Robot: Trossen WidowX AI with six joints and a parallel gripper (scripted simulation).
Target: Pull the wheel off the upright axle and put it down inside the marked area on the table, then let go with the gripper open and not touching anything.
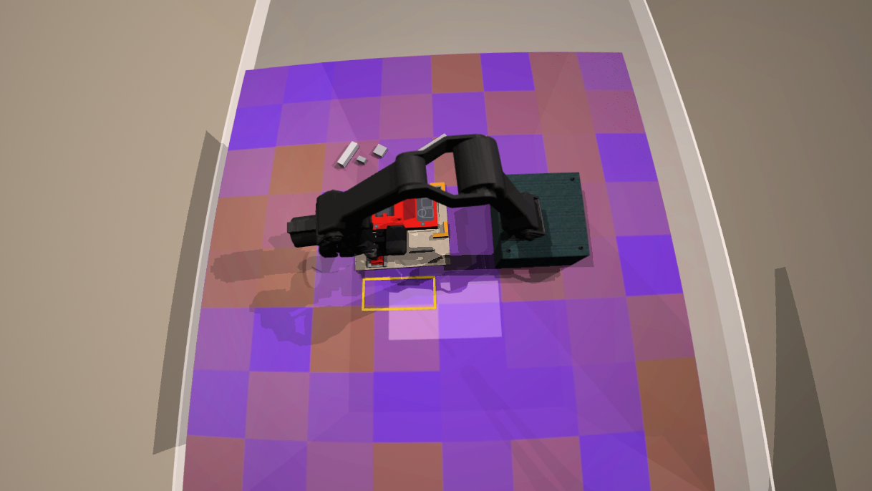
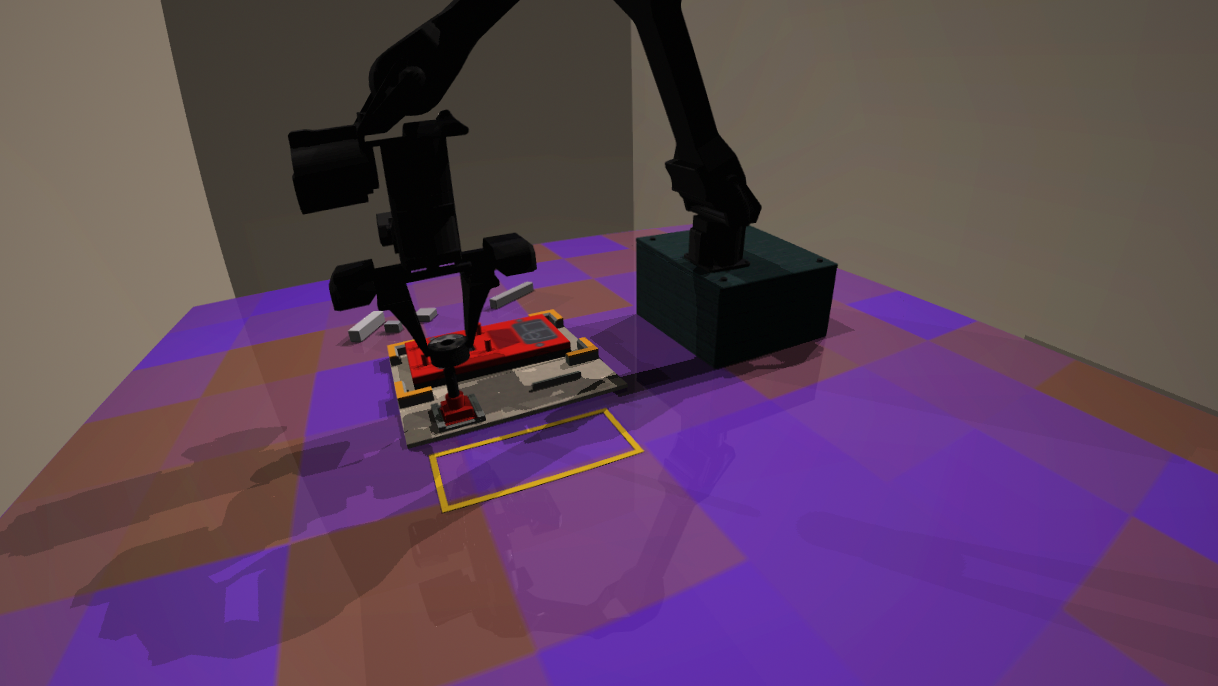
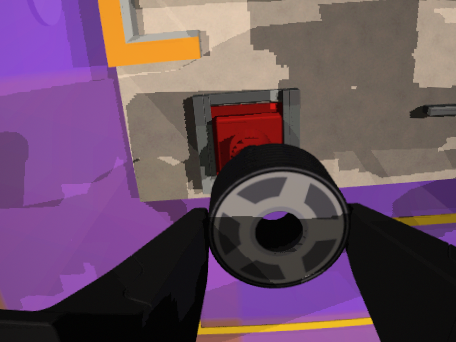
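While it hangs above the red axle base (image 3: 246,133), the wheel (image 3: 278,225) sits clamped between both fingers.

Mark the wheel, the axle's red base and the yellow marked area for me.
wheel (image 3: 278,230): wrist view, on its spoked grey face beside the hub hole.
red base (image 2: 456,412): exterior view, on the block's top.
marked area (image 2: 535,433): exterior view, on its far yellow border line.

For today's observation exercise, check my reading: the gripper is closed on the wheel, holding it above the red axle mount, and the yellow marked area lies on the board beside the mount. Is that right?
Not quite. The gripper is shut on the wheel above the red axle mount, but the yellow marked area lies on the table in front of the board, not on it. The exterior view shows this.
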